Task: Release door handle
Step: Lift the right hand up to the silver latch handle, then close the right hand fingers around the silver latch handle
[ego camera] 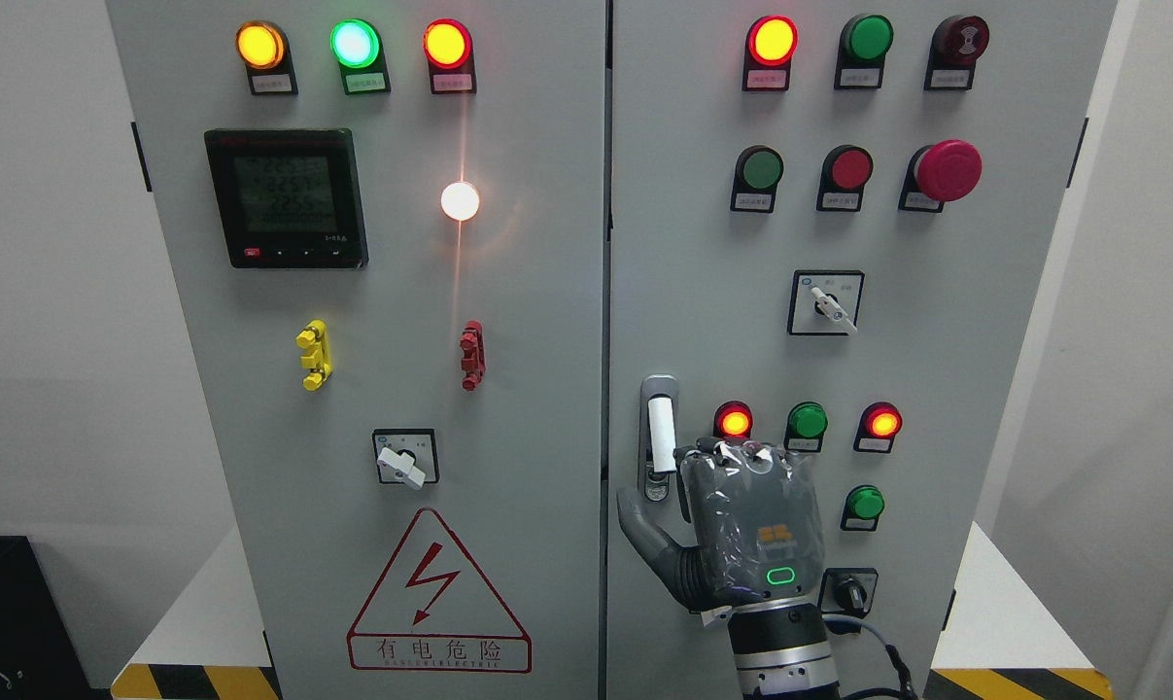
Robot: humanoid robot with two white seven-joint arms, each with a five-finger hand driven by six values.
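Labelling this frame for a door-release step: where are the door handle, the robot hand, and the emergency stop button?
door handle (661,433), head view, white grip bar.
right robot hand (753,520), head view, back of palm.
emergency stop button (948,170), head view, red mushroom cap.

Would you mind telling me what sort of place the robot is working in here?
Probably an industrial electrical room: a grey control cabinet with indicator lamps, a red emergency stop button and a high-voltage warning sign.

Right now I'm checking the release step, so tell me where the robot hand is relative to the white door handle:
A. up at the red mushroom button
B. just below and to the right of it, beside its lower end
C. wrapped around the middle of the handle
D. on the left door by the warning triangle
B: the right robot hand sits beside the lower end of the white door handle, its fingers not wrapped around the grip.
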